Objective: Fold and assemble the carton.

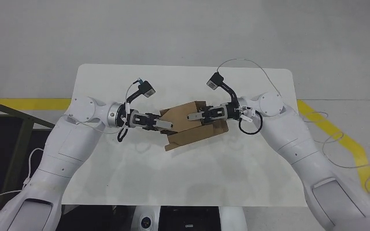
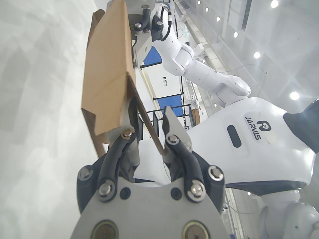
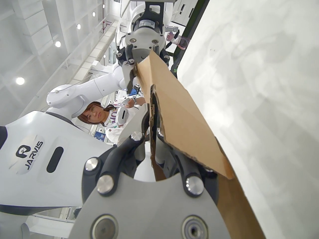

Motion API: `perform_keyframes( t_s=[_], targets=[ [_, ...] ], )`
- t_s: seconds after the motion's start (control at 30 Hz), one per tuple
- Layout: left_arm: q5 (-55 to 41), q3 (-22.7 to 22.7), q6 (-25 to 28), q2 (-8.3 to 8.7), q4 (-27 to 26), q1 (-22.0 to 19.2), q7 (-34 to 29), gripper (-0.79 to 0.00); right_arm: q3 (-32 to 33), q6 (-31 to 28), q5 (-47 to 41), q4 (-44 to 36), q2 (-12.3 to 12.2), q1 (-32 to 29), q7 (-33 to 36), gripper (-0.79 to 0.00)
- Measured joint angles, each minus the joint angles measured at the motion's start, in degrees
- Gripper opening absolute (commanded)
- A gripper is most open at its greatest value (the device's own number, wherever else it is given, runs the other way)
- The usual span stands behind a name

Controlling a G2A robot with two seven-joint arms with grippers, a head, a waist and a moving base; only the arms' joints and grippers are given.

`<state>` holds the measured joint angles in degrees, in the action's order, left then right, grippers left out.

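A brown carton (image 1: pixel 193 130), partly folded, is held up over the middle of the white table (image 1: pixel 173 179) between my two grippers. My left gripper (image 1: pixel 167 123) is at its left end. In the left wrist view this gripper (image 2: pixel 149 118) stands open astride a thin flap of the carton (image 2: pixel 107 70), with a clear gap to one finger (image 2: pixel 172 125). My right gripper (image 1: pixel 195 115) meets the carton's far right part. In the right wrist view it (image 3: pixel 153 130) is shut on a panel edge of the carton (image 3: pixel 179 125), which hides one finger.
The table's bare surface stretches all around the carton, with most room at the front. A thin cable (image 1: pixel 260 66) loops above the right arm. Yellow floor tape (image 1: pixel 29 104) runs past both sides of the table.
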<state>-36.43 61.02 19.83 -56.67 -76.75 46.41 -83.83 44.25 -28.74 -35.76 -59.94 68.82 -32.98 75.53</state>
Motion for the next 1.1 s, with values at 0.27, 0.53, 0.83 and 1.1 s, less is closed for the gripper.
perform_keyframes(
  t_s=[0.27,0.53,0.83,1.1],
  targets=[
    [-2.4,1.5,-0.8,0.22,-2.1,0.9,-1.0,0.000,0.4,-0.3,1.4,0.2,0.3,-0.2,-0.4,-0.785],
    [-5.2,2.6,-2.1,0.25,-3.6,1.8,-1.8,0.000,1.1,0.4,4.3,-0.9,0.4,-0.7,-2.7,-0.785],
    [-6.8,3.6,-3.3,0.24,-5.3,2.3,-1.6,0.000,1.6,1.7,7.2,-2.6,0.5,-1.3,-4.4,-0.785],
    [-5.3,3.5,-4.2,0.04,-5.2,2.2,0.7,0.000,2.1,2.6,8.4,-4.5,0.6,-1.9,-5.3,-0.785]
  ],
)
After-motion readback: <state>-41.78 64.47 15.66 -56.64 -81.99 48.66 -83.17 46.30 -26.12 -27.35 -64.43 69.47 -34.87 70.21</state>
